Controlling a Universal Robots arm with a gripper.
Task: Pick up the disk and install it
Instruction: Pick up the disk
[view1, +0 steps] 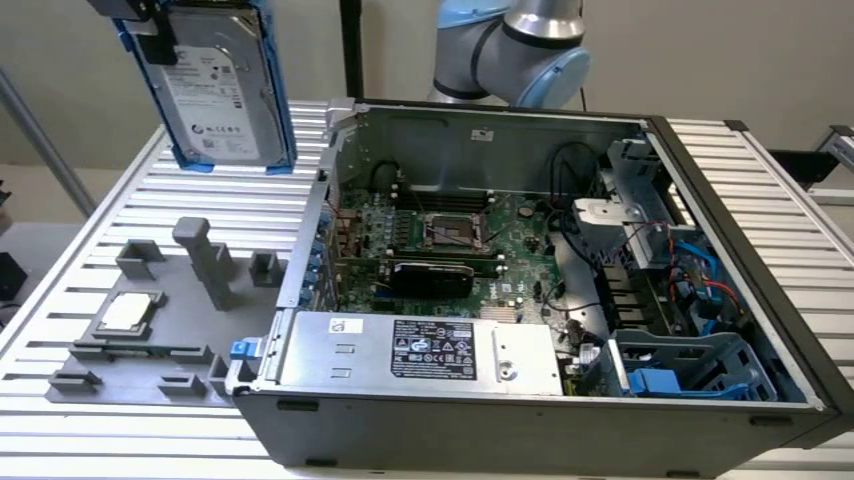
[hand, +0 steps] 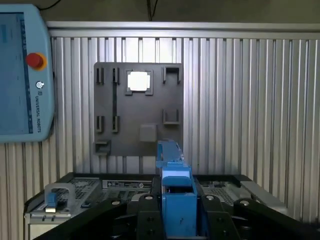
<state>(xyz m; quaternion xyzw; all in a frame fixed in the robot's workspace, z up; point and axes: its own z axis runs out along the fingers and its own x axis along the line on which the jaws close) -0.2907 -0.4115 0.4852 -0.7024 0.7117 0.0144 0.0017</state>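
Exterior view first: the disk (view1: 220, 90) hangs at about ten o'clock from the middle of the open case (view1: 747, 200). It is clear of the case wall and, as I judge it, lifted off the table (view1: 227, 210). Its long axis stands nearly upright, leaning a little, with the white label facing the camera and the blue carrier framing its edges. The gripper (view1: 144, 25) has it from twelve o'clock, at the disk's upper end. In the wrist view I look straight down the carrier's thin blue edge (hand: 176, 200), and the gripper (hand: 177, 222) is pinching the disk between its dark fingers (hand: 147, 217), so the grasp looks made and the install not yet done. The relation I am watching is the offset. The blue-grey cage (view1: 681, 365) inside the case sits at about four o'clock from the case's middle. That puts it well apart from the disk, across the board (view1: 441, 235) and beyond the supply box (view1: 414, 350). Below the disk, at eight o'clock from the case's middle, the grey fixture (view1: 134, 350) lies on the table with the small chip (view1: 127, 312) resting in it.
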